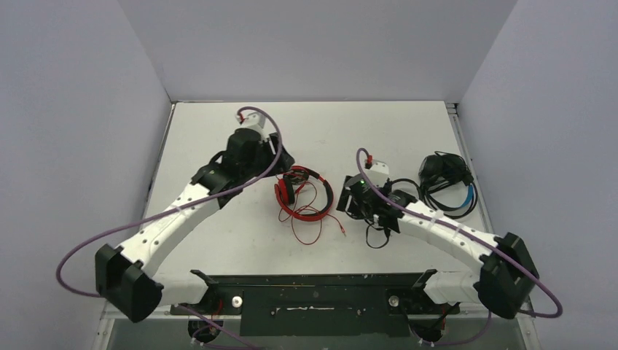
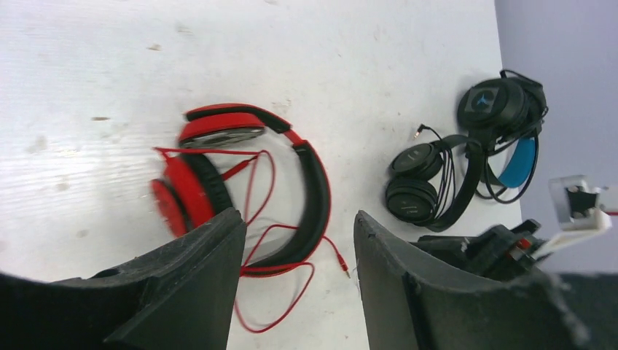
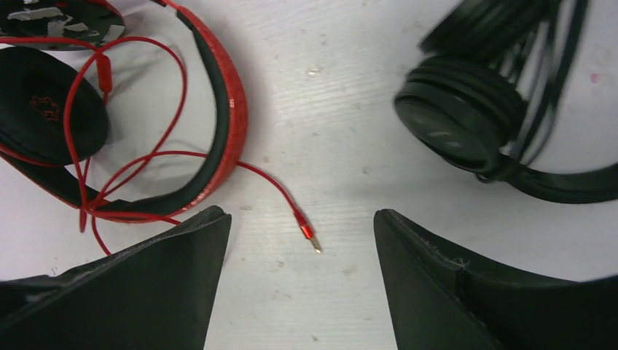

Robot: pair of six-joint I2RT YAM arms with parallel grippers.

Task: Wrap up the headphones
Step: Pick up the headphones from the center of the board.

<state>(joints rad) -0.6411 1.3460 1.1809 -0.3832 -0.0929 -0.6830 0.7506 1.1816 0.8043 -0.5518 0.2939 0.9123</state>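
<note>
The red headphones (image 1: 299, 191) lie mid-table, with the red cord (image 1: 306, 230) in loose loops and its plug (image 3: 310, 237) on the bare top. My left gripper (image 1: 283, 159) is open and empty above their far-left side; they show between its fingers (image 2: 191, 189). My right gripper (image 1: 344, 204) is open and empty over the gap between the red set (image 3: 222, 124) and the all-black headphones (image 3: 459, 109). The black set is mostly hidden under it in the top view, where only part of its headband shows. The blue-banded headphones (image 1: 446, 182) lie at the right.
White table (image 1: 218, 240) enclosed by grey walls on three sides. A black rail (image 1: 313, 281) runs along the near edge between the arm bases. Purple cables loop off both arms. The right arm (image 2: 510, 248) shows in the left wrist view.
</note>
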